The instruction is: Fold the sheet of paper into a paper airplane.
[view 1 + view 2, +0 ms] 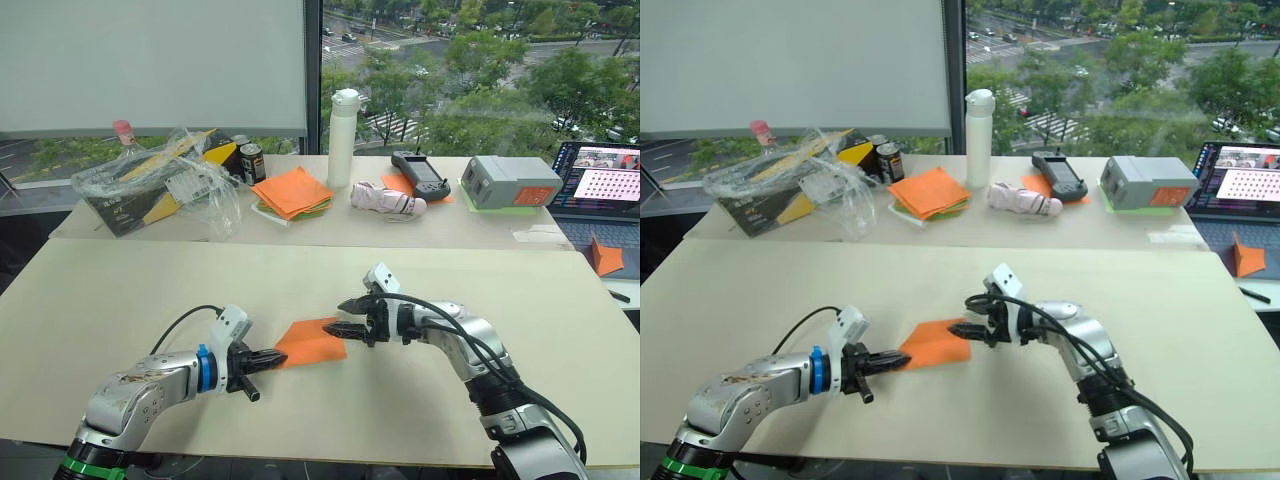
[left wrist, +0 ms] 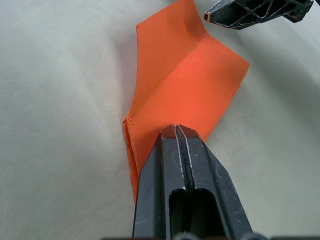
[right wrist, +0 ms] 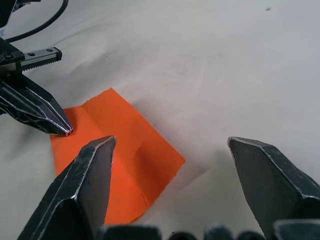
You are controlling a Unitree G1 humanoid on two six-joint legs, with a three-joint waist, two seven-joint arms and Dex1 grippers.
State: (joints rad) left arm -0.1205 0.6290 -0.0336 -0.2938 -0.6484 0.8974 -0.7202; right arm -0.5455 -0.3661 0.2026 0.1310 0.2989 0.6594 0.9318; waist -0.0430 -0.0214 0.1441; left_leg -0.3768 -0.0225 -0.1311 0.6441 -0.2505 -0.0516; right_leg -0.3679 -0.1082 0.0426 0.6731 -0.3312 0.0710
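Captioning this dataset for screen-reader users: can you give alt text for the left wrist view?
The left gripper, shut, pins one corner of the creased orange sheet of paper on a pale table. The tip of the right gripper's finger hovers at the sheet's far edge.

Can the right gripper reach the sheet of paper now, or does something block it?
Probably yes. The right gripper is open right at the far edge of the sheet of paper, with nothing between them; the left gripper pinches the opposite edge.

silver arms, black cables, black ribbed fingers (image 3: 85,185), blue left wrist ring (image 1: 205,369).
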